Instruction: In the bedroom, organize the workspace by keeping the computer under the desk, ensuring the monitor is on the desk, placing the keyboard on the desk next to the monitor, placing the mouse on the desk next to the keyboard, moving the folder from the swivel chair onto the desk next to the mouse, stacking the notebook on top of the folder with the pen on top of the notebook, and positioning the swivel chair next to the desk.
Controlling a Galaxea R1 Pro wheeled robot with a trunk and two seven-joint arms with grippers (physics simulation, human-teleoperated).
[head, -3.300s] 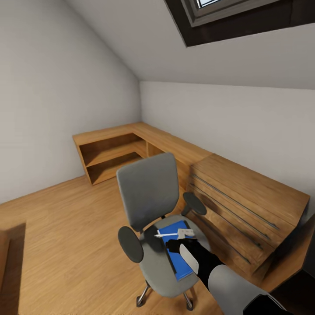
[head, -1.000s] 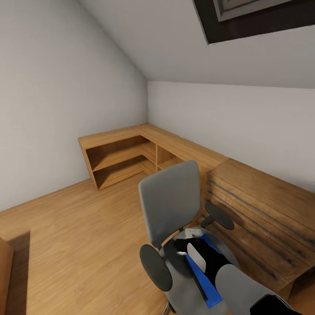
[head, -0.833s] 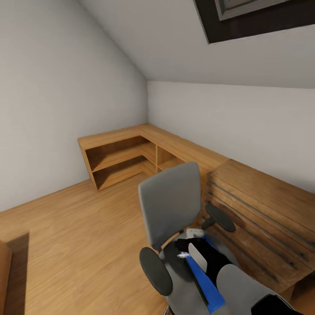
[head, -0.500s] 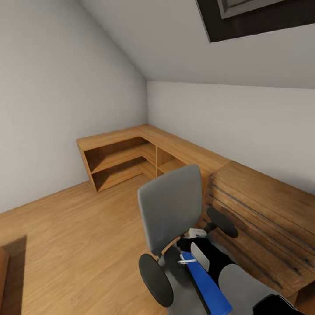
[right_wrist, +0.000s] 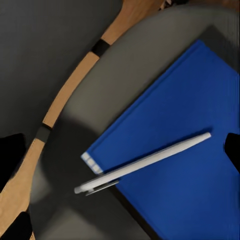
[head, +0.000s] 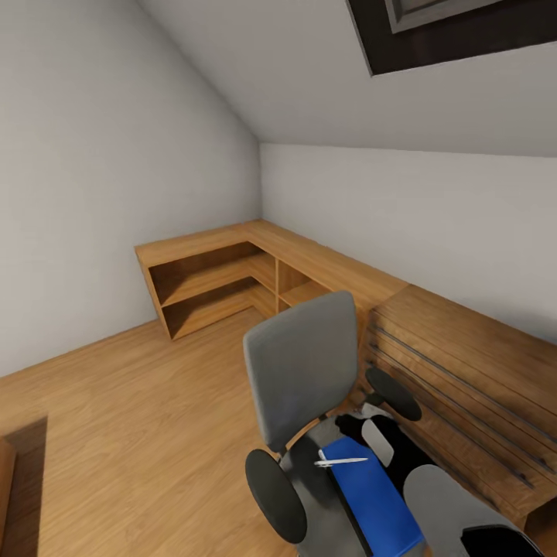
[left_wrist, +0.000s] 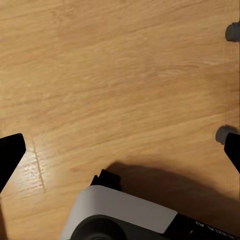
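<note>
The grey swivel chair stands low in the head view, in front of a wooden chest. The blue folder lies flat on its seat. Across the folder near one corner rests the thin white pen, also clear in the right wrist view. My right gripper hovers just beyond the folder's far edge, open, holding nothing. My left gripper is open over bare wood floor. The desk, computer, monitor, keyboard, mouse and notebook are out of view.
A light-wood drawer chest with long bar handles stands right of the chair. An L-shaped open shelf unit runs along the far walls. Wood floor spreads out to the left. Two small grey round feet show near my base.
My right gripper has drawn back to the right, uncovering the folder. The camera has also shifted since the earliest frame.
</note>
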